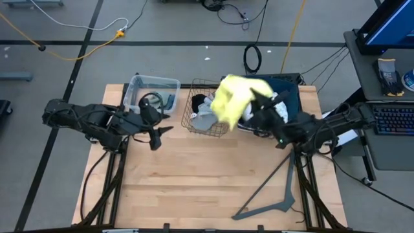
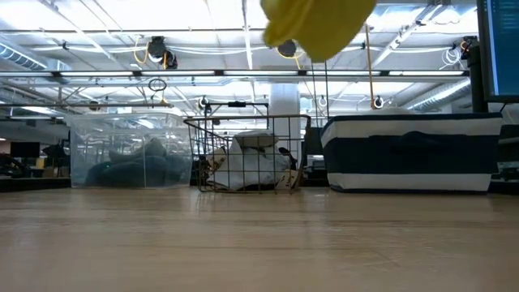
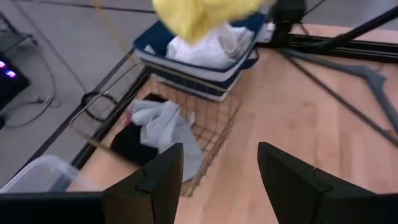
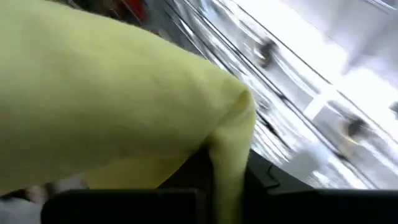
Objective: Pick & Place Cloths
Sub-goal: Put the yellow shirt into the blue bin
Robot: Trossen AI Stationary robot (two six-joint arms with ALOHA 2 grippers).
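In the lower right of the high view, nearest the table's front edge, lies a grey V-shaped bar (image 1: 275, 194) on the bare wooden table (image 1: 194, 188). Farther back at mid-left, the left gripper (image 1: 157, 129) hovers above the table with its fingers (image 3: 163, 180) spread apart and holding nothing, pointed toward the wire basket (image 1: 194, 123).

The basket sits at upper centre with a light grey cloth (image 1: 206, 116) and a black cloth (image 3: 134, 140) inside. To its left stands a clear bin (image 1: 152, 87) with dark contents.

At upper right the right gripper (image 1: 259, 103) is clamped on a yellow cloth (image 1: 234, 97), holding it up in the air between the basket and the navy-and-white striped bin (image 1: 294, 87). In the low view the yellow cloth hangs at the top of the frame, well clear of the table. A white cloth (image 3: 211, 46) lies in the striped bin.
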